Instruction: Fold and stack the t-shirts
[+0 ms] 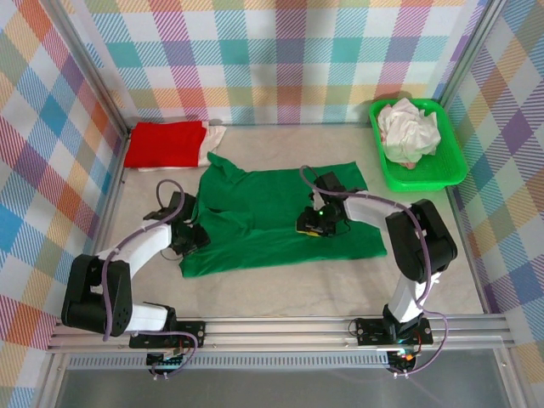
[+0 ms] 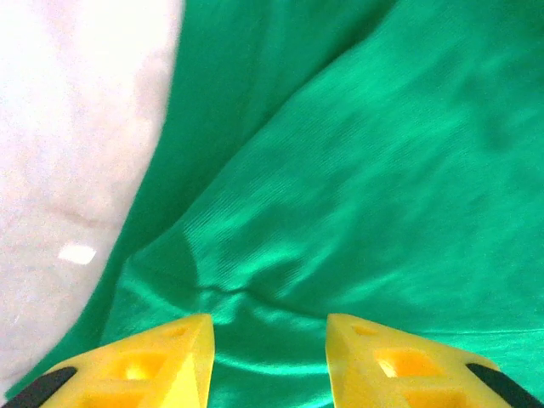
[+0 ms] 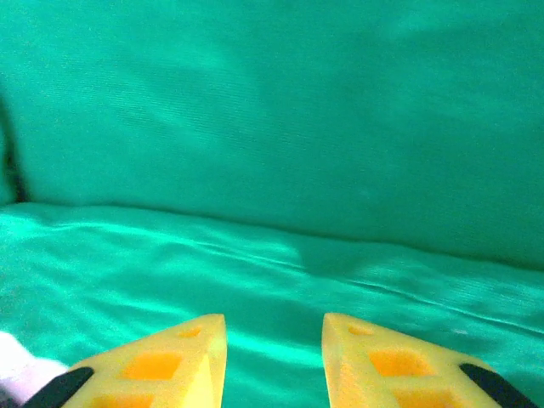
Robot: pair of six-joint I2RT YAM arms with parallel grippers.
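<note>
A dark green t-shirt (image 1: 280, 221) lies spread across the middle of the table, partly folded, with its top layer wrinkled. My left gripper (image 1: 194, 238) rests low on its left edge. In the left wrist view the yellow fingers (image 2: 170, 365) of this gripper (image 2: 270, 357) stand apart, with puckered green cloth (image 2: 340, 187) between them. My right gripper (image 1: 313, 223) sits on the shirt's middle. Its jaws (image 3: 274, 357) are also apart over a fold line in the green cloth (image 3: 272, 127). A folded red t-shirt (image 1: 166, 144) lies at the back left on a white one (image 1: 214, 136).
A bright green plastic tray (image 1: 450, 174) at the back right holds crumpled white t-shirts (image 1: 408, 132). Bare beige table (image 1: 280, 293) runs along the front of the green shirt. Checked walls close in the left, back and right sides.
</note>
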